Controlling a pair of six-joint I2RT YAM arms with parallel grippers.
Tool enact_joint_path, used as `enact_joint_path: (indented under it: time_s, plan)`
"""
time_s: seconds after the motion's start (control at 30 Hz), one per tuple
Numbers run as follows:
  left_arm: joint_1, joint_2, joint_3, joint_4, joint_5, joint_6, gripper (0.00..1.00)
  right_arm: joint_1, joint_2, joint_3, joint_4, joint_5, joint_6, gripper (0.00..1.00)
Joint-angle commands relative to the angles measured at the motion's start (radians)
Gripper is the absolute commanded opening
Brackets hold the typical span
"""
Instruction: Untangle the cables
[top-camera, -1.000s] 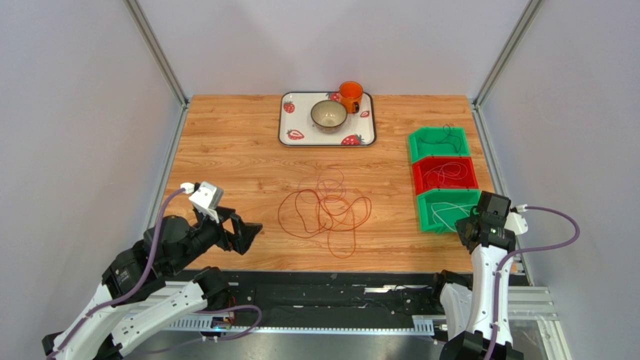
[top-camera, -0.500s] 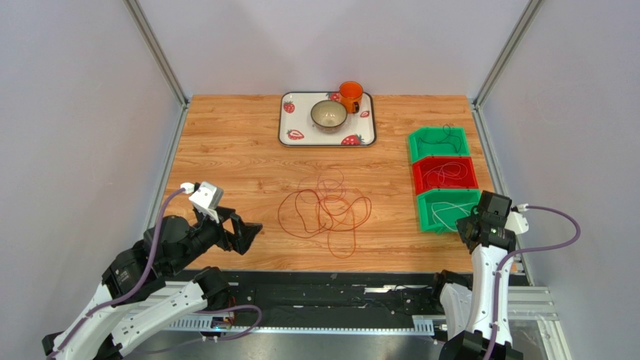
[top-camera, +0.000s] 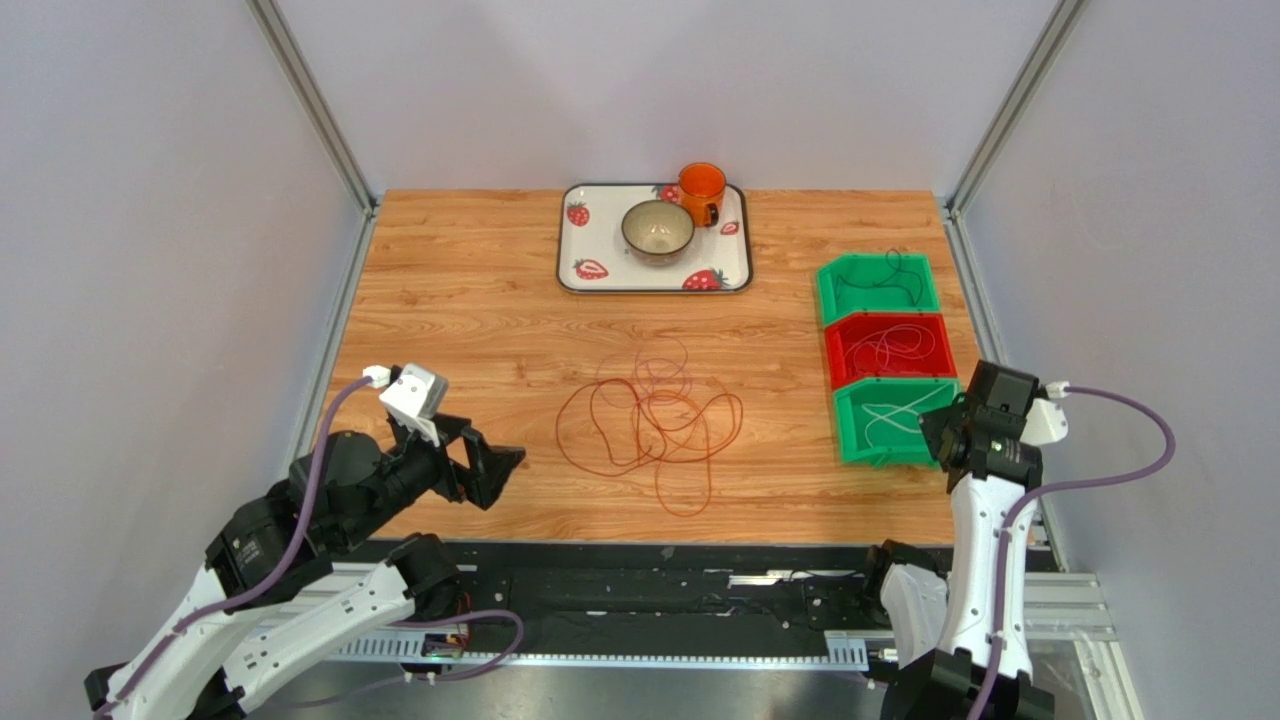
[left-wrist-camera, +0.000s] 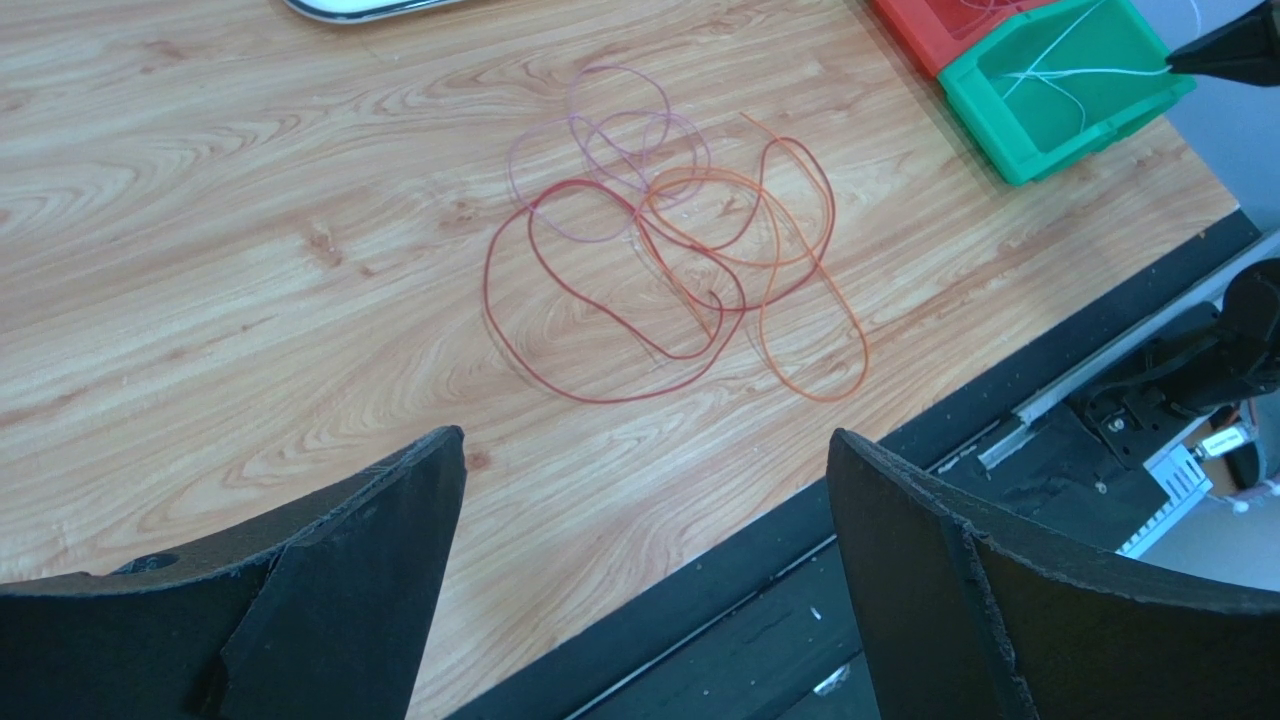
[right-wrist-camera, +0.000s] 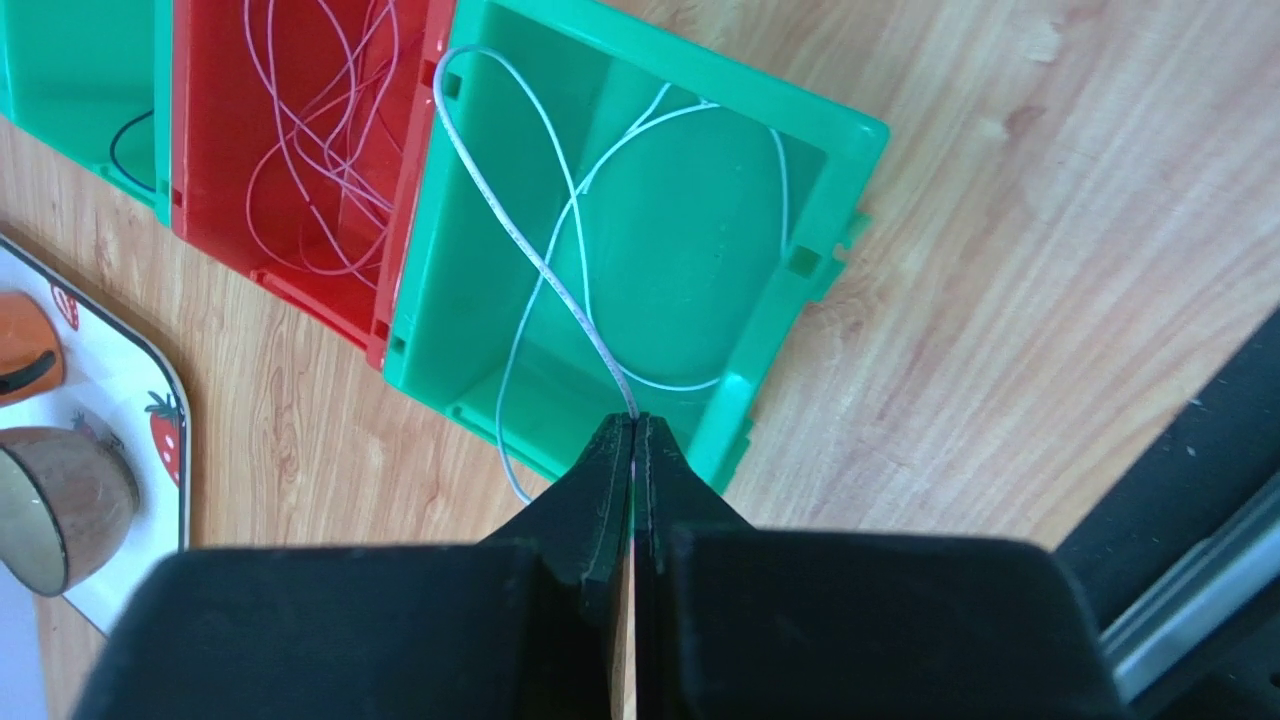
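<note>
"While the right gripper (right-wrist-camera: 633, 432) hangs by the table's (top-camera: 451, 300) right edge, what's it got?"

"Jaws pinched together on the white cable (right-wrist-camera: 529, 210), which loops through the nearest green bin (right-wrist-camera: 676, 240)."

"And the left gripper (left-wrist-camera: 643, 450)?"

"Jaws wide apart, holding nothing, over the near left corner."

"Other cables?"

"A red and orange tangle (top-camera: 654, 425) lies mid-table toward the near edge; thin strands sit in the red bin (right-wrist-camera: 203, 150)."

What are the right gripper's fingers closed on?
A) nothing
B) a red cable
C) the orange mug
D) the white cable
D: the right gripper has its fingers shut on the white cable that loops into the green bin.
</note>
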Motion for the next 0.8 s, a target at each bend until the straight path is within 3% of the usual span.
enact_joint_path:
  time_s: [0.0,0.4,0.77]
  plan:
    - [-0.003,-0.005,-0.003,0.020,-0.012,-0.003,0.98,-0.004,0.090,0.031,0.118,-0.064,0.000,0.00]
    - [-0.003,-0.005,-0.003,0.017,-0.020,-0.004,0.98,-0.004,0.429,0.106,0.216,-0.108,-0.031,0.00]
    - [-0.003,-0.009,-0.003,0.017,-0.020,-0.004,0.98,-0.011,0.547,0.201,0.167,-0.236,-0.098,0.03]
